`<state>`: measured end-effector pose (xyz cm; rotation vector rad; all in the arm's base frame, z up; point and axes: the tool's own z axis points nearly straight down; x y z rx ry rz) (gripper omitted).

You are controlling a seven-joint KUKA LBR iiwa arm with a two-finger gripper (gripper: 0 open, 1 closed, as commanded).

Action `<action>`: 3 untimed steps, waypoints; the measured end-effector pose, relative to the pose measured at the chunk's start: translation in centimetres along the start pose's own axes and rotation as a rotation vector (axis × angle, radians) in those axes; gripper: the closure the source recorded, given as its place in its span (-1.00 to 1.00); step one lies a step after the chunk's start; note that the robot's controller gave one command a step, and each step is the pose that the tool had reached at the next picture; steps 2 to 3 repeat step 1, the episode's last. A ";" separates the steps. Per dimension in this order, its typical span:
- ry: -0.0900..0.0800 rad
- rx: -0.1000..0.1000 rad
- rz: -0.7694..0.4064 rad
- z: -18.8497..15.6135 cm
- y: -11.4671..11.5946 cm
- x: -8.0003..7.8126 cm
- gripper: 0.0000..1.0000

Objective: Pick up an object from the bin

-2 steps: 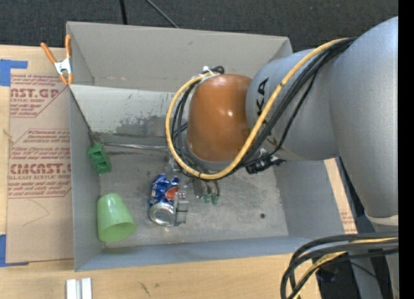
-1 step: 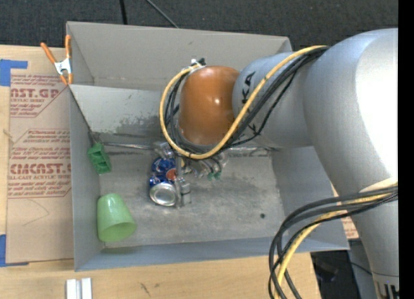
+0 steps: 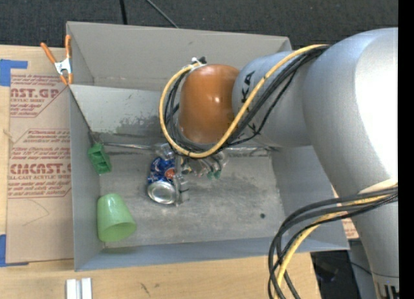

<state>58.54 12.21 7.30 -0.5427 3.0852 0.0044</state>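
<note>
Small green block point(image 3: 98, 158) and pale green cup point(image 3: 115, 217) lie well left of the gripper point(image 3: 183, 176). A crushed blue-and-silver can point(image 3: 162, 184) lies just beside it, to its left. Gripper's spread cannot be told. Judged stage: grasp approach. Next move calls for closing on the can, then a straight lift.

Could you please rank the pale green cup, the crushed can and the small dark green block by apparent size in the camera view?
1. Cup, largest.
2. Can, somewhat smaller.
3. Block, clearly smallest.

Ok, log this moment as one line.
gripper: beside crushed blue can, centre | light green cup: lower left, on its side | green block: left
</note>
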 end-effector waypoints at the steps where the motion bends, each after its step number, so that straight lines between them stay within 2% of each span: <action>1: -0.002 0.003 -0.056 -16.4 -0.4 1.4 1.00; 3: -0.002 0.003 -0.056 -16.4 -0.4 1.4 1.00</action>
